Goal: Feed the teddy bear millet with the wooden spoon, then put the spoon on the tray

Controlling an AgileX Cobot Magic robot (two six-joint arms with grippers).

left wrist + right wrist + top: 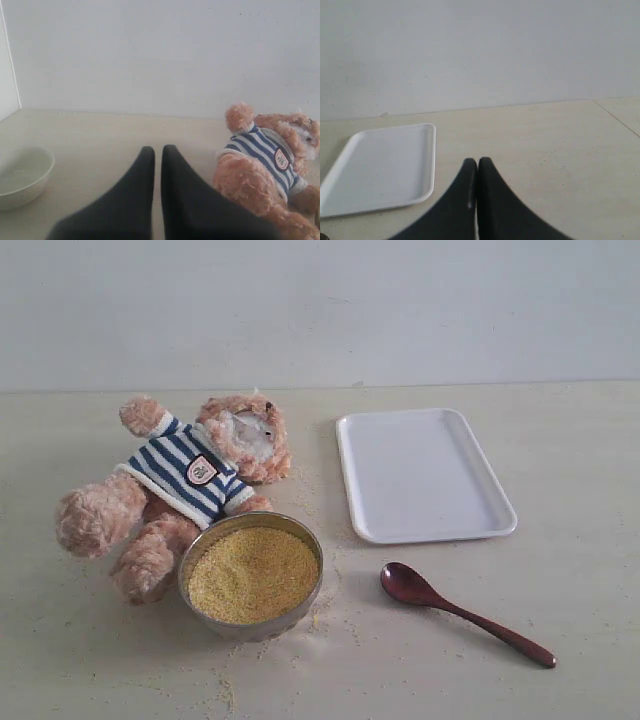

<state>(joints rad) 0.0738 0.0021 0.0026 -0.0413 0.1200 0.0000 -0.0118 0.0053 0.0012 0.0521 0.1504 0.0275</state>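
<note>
Exterior view puts you at the first step: the small dark reddish-brown wooden spoon (465, 615) lies ungrasped on the pale bench (580, 570), near the flat white rectangular tray (420, 475). It sits right of the round metal bowl (255, 630) heaped with fine yellow millet (252, 573). The fuzzy tan plush teddy bear (190, 495) slumps against that bowl. Your right gripper (478, 161), jaws pressed together and empty, points level and high over the bench. It needs to open and come down over the handle. Your left gripper (157, 150) is likewise closed and empty beside the bear.
</note>
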